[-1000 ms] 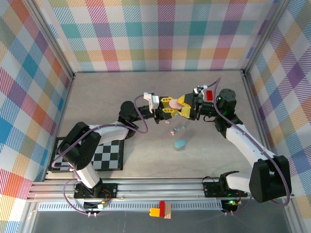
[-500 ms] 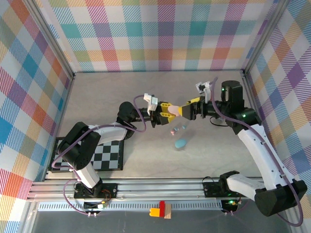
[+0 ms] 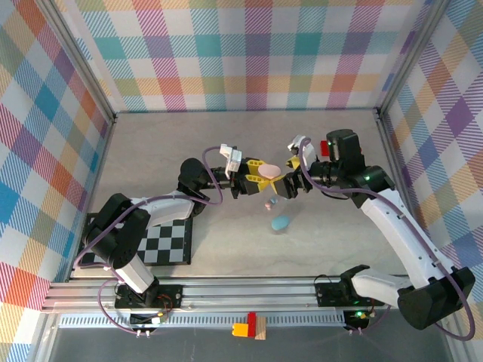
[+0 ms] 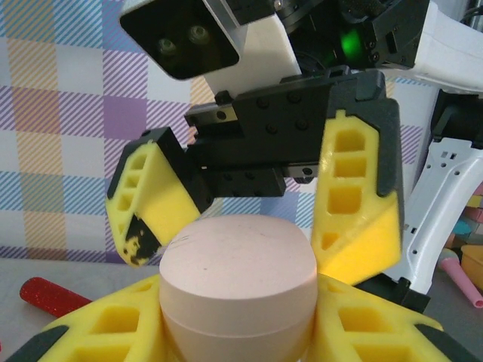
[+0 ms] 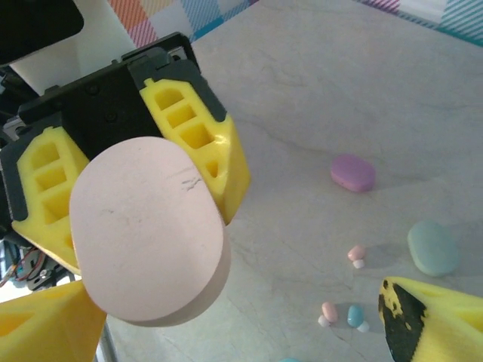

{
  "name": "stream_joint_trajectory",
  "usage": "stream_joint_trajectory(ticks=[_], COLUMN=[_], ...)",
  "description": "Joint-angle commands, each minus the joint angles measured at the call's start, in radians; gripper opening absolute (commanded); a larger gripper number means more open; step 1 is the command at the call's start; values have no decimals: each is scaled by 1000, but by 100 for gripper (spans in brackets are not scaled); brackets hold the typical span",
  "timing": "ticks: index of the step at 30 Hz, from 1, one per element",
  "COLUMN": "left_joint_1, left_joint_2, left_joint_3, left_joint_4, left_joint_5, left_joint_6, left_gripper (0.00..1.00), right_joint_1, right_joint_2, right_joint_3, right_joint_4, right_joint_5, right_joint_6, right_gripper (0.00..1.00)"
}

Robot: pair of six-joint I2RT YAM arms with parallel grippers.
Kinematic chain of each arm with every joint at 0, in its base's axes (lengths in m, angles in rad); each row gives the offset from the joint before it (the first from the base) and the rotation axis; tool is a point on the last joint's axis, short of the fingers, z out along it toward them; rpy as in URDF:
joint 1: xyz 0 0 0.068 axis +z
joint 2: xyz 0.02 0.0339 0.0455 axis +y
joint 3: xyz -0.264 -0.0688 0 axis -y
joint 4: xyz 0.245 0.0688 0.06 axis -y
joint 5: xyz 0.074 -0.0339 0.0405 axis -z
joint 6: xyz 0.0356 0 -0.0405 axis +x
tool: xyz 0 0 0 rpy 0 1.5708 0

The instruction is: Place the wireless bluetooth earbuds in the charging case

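**Student:** What is the setting, largest first?

**Instructor:** A grey table (image 3: pixel 151 158) walled with plaid panels. A checkerboard mat (image 3: pixel 162 245) lies at its near left.

**Student:** And the two end effectors?

**Instructor:** They meet above mid-table. The left gripper (image 3: pixel 263 175) is clamped on a pink charging case (image 4: pixel 238 275), one finger on each side, and holds it clear of the surface. The right gripper (image 4: pixel 247 245) faces it with its jaws spread wide, one yellow finger on each side of the case's top. Whether either finger touches the case cannot be told.

**Student:** What else rests on the table?

**Instructor:** A blue-green oval case (image 3: pixel 281 223) lies near the grippers, and a purple case (image 5: pixel 352 172) lies close by.

**Student:** Where are the task's objects?

**Instructor:** The wireless bluetooth earbuds (image 5: pixel 328 311), pink and blue, lie loose on the table between those cases, outside any case.
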Motion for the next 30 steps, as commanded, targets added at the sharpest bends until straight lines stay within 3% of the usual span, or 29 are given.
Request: stream_joint_trajectory(ticks=[1,18,24,30], left_joint_1=[5,5,5,5], left_joint_2=[-24,-38,-52,-61], left_joint_3=[-10,-17,-20,-16], left_joint_4=[55,55,53,53], left_joint_5=[33,63,75,93], left_joint_6=[-2,-12,-26,-45], left_gripper=[30,30,29,29], right_joint_1=[2,1,-5,-13], right_joint_2=[-39,9,59,105], right_joint_3=[1,30,58,76], right_joint_4=[94,184,176,165], right_joint_5=[59,85,29,-118], right_joint_6=[37,150,176,161], right_gripper=[91,85,72,54])
